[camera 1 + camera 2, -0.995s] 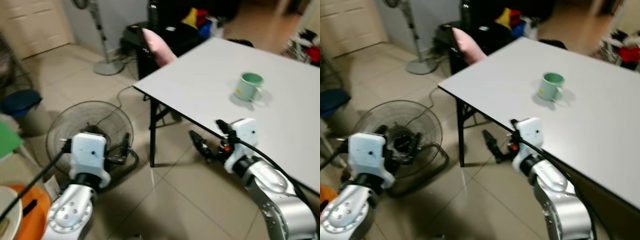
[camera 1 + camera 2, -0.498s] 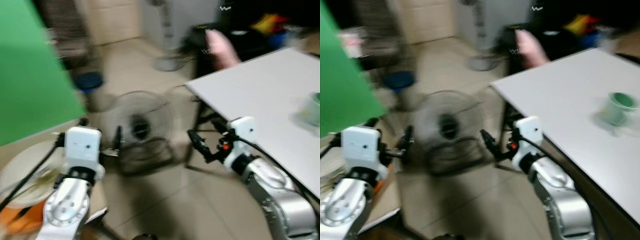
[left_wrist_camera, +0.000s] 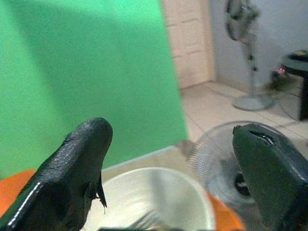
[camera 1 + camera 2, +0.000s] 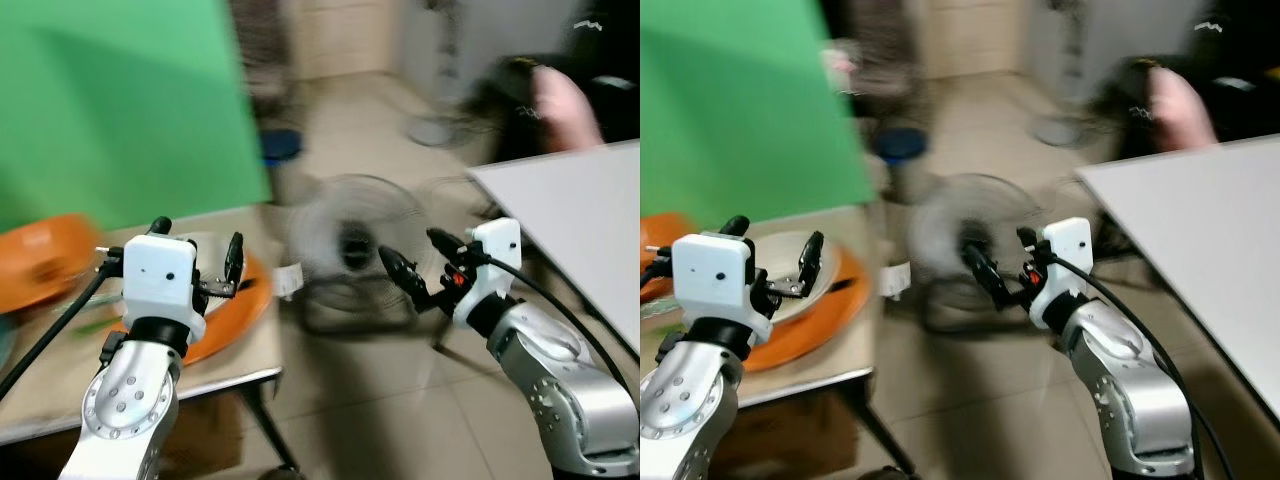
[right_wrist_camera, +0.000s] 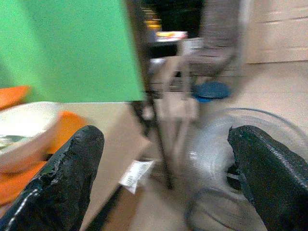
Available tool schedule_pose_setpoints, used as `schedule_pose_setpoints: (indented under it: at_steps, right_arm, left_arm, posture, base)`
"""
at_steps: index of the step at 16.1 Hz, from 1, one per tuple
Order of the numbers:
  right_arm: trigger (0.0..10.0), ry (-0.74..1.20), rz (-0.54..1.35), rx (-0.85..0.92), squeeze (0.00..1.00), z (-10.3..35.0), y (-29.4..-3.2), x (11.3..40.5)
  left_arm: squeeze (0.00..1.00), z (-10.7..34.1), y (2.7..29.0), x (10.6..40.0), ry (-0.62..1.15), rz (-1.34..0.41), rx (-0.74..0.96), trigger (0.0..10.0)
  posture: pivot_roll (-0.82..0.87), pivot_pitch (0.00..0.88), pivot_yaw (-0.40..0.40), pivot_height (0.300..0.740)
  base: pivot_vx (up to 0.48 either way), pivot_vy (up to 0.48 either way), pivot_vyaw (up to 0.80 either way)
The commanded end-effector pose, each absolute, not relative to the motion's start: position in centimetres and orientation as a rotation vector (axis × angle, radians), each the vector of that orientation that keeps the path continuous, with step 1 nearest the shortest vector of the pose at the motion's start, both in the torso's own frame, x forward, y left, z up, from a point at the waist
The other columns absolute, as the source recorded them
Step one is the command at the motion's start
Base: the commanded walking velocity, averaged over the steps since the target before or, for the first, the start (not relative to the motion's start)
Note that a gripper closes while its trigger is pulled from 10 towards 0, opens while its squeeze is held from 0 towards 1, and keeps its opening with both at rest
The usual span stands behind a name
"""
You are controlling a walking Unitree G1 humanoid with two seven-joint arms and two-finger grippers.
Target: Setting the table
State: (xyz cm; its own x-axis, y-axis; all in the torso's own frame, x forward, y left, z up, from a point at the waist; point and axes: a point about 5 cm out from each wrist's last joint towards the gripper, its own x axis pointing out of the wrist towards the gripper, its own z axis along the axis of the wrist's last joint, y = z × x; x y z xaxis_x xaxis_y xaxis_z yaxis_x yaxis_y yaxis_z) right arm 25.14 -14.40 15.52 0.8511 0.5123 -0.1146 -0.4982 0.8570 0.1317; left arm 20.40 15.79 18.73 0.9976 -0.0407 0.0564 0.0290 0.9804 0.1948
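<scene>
A white bowl (image 3: 149,197) with a fork (image 3: 144,220) in it sits on an orange plate (image 4: 235,310) on a low wooden table (image 4: 50,385) at my left. My left gripper (image 4: 198,245) hovers just above and in front of the bowl, open with nothing between its fingers. An orange bowl (image 4: 40,270) lies further left. The white dining table (image 4: 590,210) stands at the right edge. My right gripper (image 4: 410,250) hangs open in the air over the floor between the two tables. The views are blurred.
A floor fan (image 4: 355,240) lies on the tiles between the tables. A green screen (image 4: 110,100) stands behind the low table. A pink cushion (image 4: 565,105) and dark furniture sit beyond the white table. A blue object (image 4: 902,145) is on the floor.
The camera has swung left: the white table slid to the right edge and the green mug left the picture, while the low table with plate and bowls came in. Both grippers stay open.
</scene>
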Motion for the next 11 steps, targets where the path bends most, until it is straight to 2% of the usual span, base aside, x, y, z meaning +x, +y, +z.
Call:
schedule_pose_setpoints:
  at_steps: [1, 8, 11]
  right_arm:
    - [10.0, 0.139, 0.58, 0.116, 0.0, 16.0, -13.7, 25.3]
    - [10.0, 0.155, 0.67, 0.147, 0.0, 16.1, -12.7, 25.4]
    - [10.0, 0.172, 0.579, 0.155, 0.0, 15.4, -13.2, 25.6]
  left_arm:
    - [0.0, 18.7, 16.2, 20.4, -0.046, -0.014, 0.209, 10.0]
    - [0.0, 17.8, 16.8, 19.4, 0.045, 0.0, 0.2, 10.0]
    - [0.0, 17.6, 17.3, 18.9, 0.058, 0.028, 0.218, 10.0]
  posture:
    - [0.03, 0.0, 0.037, 0.74]
    - [0.06, 0.0, 0.02, 0.74]
    - [0.07, 0.0, 0.019, 0.74]
  base:
    - [0.0, 0.0, 0.8]
    - [0.0, 0.0, 0.8]
    - [0.0, 0.0, 0.8]
